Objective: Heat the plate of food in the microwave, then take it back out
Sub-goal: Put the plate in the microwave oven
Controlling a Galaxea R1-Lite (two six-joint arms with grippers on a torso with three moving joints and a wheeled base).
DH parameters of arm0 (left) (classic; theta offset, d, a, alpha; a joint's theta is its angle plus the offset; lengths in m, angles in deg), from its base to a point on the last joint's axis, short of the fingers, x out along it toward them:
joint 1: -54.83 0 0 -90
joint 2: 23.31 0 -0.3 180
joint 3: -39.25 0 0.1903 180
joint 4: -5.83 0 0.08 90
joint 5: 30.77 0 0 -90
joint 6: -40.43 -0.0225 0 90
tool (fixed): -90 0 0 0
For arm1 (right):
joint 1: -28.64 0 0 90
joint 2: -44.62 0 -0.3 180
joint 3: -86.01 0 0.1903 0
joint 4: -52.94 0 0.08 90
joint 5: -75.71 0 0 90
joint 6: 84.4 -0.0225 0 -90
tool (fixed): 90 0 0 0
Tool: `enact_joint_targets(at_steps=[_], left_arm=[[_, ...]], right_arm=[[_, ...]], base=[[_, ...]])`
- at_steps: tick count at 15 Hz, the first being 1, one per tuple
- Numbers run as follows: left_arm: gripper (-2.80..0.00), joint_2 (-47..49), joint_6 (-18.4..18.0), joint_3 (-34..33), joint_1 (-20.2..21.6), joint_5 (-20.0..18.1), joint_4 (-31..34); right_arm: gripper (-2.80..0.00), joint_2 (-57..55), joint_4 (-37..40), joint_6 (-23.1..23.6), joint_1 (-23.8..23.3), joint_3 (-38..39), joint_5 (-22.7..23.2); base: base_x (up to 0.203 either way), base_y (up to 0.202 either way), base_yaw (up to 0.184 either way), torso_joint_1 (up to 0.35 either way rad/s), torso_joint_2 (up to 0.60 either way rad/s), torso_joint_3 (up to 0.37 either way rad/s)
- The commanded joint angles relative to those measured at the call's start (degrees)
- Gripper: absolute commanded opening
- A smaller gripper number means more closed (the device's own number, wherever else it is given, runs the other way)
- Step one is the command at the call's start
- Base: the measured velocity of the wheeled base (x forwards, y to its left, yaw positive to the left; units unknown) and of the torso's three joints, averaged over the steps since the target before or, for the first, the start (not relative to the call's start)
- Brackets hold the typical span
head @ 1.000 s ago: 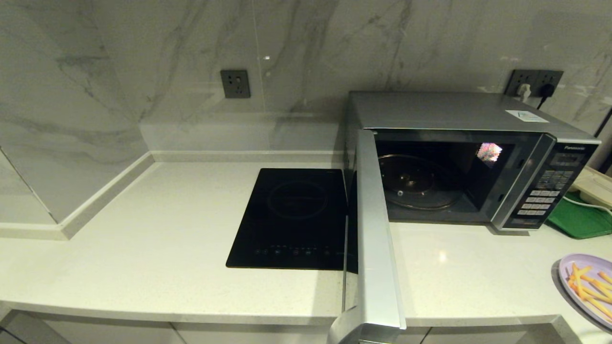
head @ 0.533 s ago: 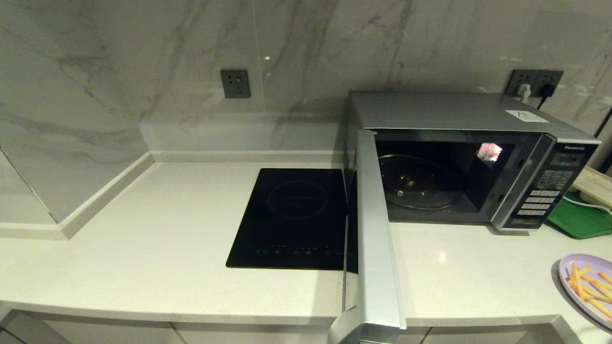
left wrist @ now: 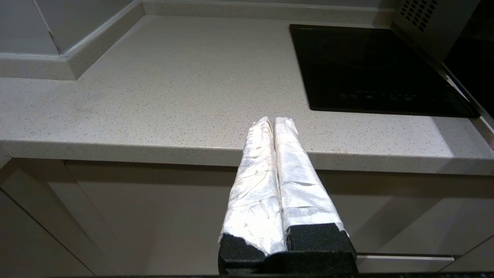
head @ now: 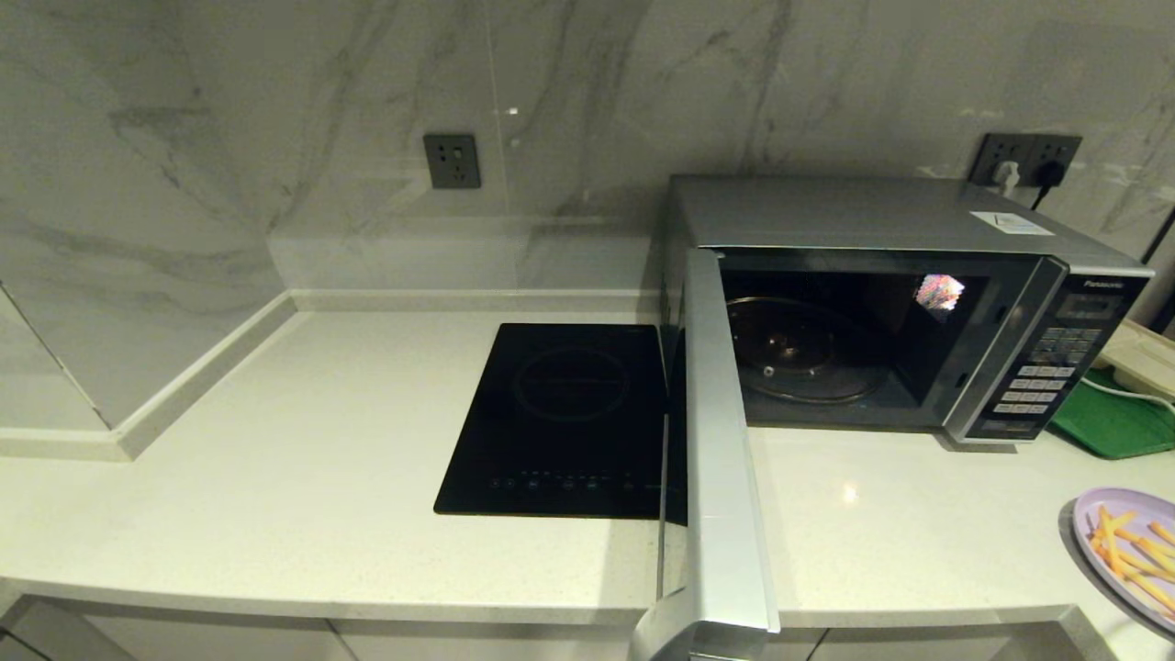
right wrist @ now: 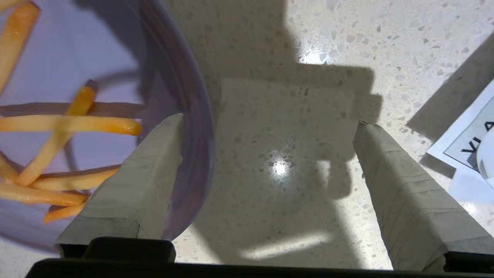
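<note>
The silver-grey microwave [head: 863, 216] stands at the back right of the counter with its door [head: 721, 459] swung wide open toward me and its glass turntable [head: 803, 353] bare. The pale-lilac plate of food [head: 1124, 551] with yellow fries lies at the counter's right front edge. In the right wrist view my right gripper [right wrist: 268, 123] hovers open just above the counter, one finger over the plate's [right wrist: 58, 77] rim and the other over bare counter. My left gripper [left wrist: 274, 122] is shut and empty, parked above the height of the counter, off its front edge.
A flat black induction hob [head: 560, 418] lies left of the microwave door. A green tray [head: 1115, 418] sits right of the microwave. A printed paper sheet [right wrist: 469, 143] lies on the counter beside the right gripper. Marble wall with sockets [head: 452, 162] behind.
The plate of food has not moved in the head view. Microwave and door have not moved.
</note>
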Motion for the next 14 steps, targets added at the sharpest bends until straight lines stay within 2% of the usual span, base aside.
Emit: enact_joint_targets(at_steps=[1, 8, 9, 14], left_arm=[[-2.80, 0.0, 0.0, 0.0, 0.0, 0.0, 0.0], [-2.80, 0.0, 0.0, 0.0, 0.0, 0.0, 0.0], [-2.80, 0.0, 0.0, 0.0, 0.0, 0.0, 0.0], [-2.80, 0.0, 0.0, 0.0, 0.0, 0.0, 0.0]], right_arm=[[0.00, -1.3, -0.3, 0.0, 0.0, 0.3, 0.0], [0.00, -2.6, -0.7, 0.1, 0.0, 0.4, 0.1], [-2.80, -2.7, -0.7, 0.1, 0.0, 0.4, 0.1], [-2.80, -2.5, -0.7, 0.1, 0.0, 0.4, 0.3]], base=[[0.000, 0.000, 0.000, 0.000, 0.00, 0.000], [0.000, 0.000, 0.000, 0.000, 0.00, 0.000], [0.000, 0.000, 0.000, 0.000, 0.00, 0.000], [0.000, 0.000, 0.000, 0.000, 0.00, 0.000]])
